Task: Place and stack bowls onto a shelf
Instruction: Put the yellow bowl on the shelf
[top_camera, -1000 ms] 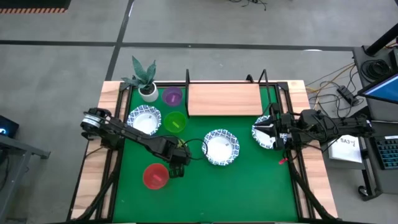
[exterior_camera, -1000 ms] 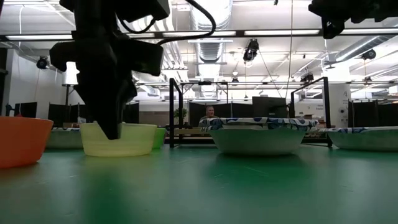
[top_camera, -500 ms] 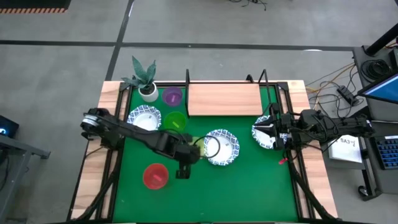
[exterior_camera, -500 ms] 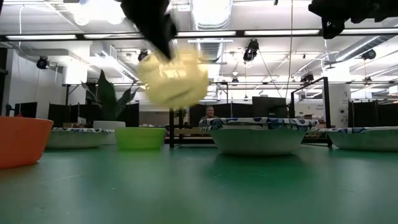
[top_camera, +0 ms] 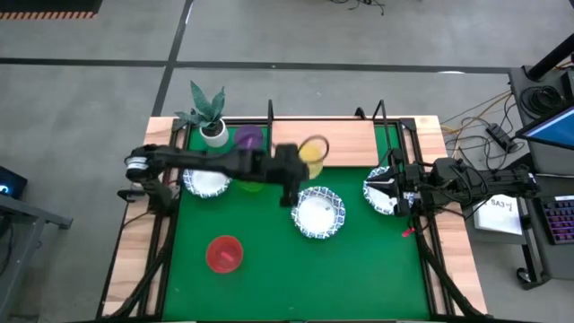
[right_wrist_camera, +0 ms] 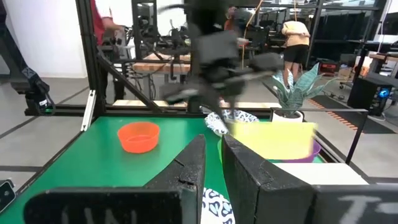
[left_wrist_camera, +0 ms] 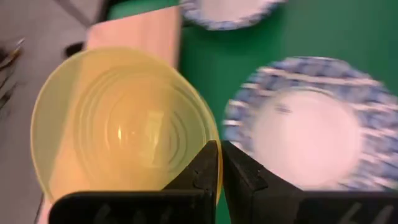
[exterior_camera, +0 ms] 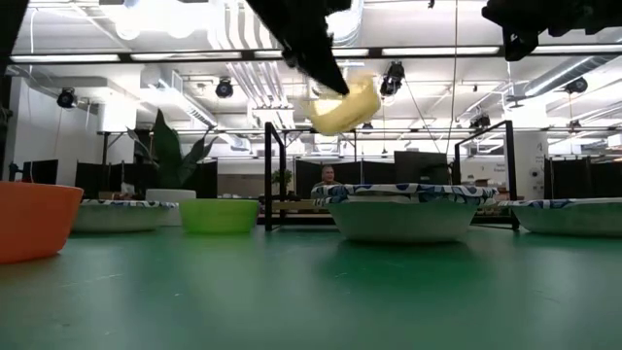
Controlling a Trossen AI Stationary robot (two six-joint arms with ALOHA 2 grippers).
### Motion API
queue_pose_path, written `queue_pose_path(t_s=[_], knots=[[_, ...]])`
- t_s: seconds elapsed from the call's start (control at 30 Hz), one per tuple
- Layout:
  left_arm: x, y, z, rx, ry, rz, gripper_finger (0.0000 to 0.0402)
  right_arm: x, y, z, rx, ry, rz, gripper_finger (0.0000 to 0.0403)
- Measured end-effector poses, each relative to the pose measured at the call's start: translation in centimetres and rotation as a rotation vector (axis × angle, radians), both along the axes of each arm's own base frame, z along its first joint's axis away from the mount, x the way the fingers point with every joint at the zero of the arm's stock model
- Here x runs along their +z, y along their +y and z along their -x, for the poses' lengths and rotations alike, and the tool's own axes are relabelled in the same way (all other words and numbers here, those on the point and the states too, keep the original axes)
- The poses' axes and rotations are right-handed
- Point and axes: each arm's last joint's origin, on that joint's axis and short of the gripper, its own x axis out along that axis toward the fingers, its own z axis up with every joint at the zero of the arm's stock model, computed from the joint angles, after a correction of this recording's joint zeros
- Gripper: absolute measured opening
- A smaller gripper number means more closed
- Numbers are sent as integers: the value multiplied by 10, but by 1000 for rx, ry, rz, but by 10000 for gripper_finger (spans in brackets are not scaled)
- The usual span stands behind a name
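Left gripper [left_wrist_camera: 219,163], fingers pressed together on the rim of the yellow bowl [top_camera: 313,150], holds it raised above the near left edge of the shelf [top_camera: 336,142]. Step in hand, judged: carrying the bowl to the shelf; next it needs lowering onto bare board. Right gripper [top_camera: 392,190] waits over a patterned white bowl [top_camera: 378,195], fingers nearly closed, gripping nothing visible.
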Motion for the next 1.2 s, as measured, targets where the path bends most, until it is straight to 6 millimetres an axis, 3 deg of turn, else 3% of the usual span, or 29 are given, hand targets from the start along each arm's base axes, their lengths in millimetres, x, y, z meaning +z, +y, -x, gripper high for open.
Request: queue_pose_path(t_s=[0.2,0.7,0.93,1.2], knots=[[-20,41,-14,129,25,24,0,-1,0,-1,0,14,14,43],[-56,84,-36,241,138,-32,3,-3,0,-1,-8,32,18,43],[-55,98,-34,277,131,-51,54,-3,0,-1,-8,32,19,43],[-55,98,-32,280,144,-57,126,-3,0,-1,-8,30,18,43]])
